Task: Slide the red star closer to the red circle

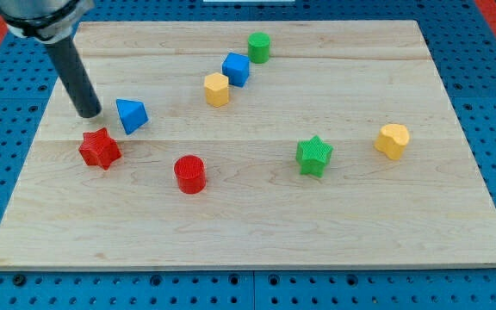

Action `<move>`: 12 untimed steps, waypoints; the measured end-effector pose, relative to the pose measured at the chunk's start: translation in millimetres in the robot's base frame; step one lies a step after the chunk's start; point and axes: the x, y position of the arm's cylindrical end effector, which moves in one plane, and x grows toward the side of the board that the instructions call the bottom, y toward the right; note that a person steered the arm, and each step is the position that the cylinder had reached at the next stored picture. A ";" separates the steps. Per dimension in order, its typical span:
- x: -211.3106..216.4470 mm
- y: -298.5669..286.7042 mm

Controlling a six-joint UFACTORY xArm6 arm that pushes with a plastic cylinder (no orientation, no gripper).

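My arm comes in from the view's top left corner, its grey collar cut off by the frame edge, and the straight dark rod slants down and slightly rightward onto the wooden board. My tip rests on the far left part of the board. There is no gripper or hand on this rig, so nothing opens, closes or grips; the rod simply ends in a blunt matte black cylinder. My tip sits just beyond the red star, a little to its left, with a narrow strip of bare wood between them, so I cannot call it touching. The blue triangular block is just to the right of my tip, also apart from it.

The red star lies near the board's left edge, and the red circle, a short ribbed cylinder, stands to its right and slightly nearer, clearly apart from it.

Farther back, a yellow faceted block, a blue cube and a green cylinder form a diagonal line rising to the right. On the right half sit a green star and a yellow heart-like block.

The blocks look like layered plastic with fine ridges. The board is pale, planked wood with visible grain, lying on a blue perforated surface.
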 end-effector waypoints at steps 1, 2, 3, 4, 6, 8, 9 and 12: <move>0.3 39.4; 13.6 59.0; 19.1 91.1; 19.7 101.9; 52.8 58.4; 6.3 -20.4; 28.2 -63.5; 74.7 14.5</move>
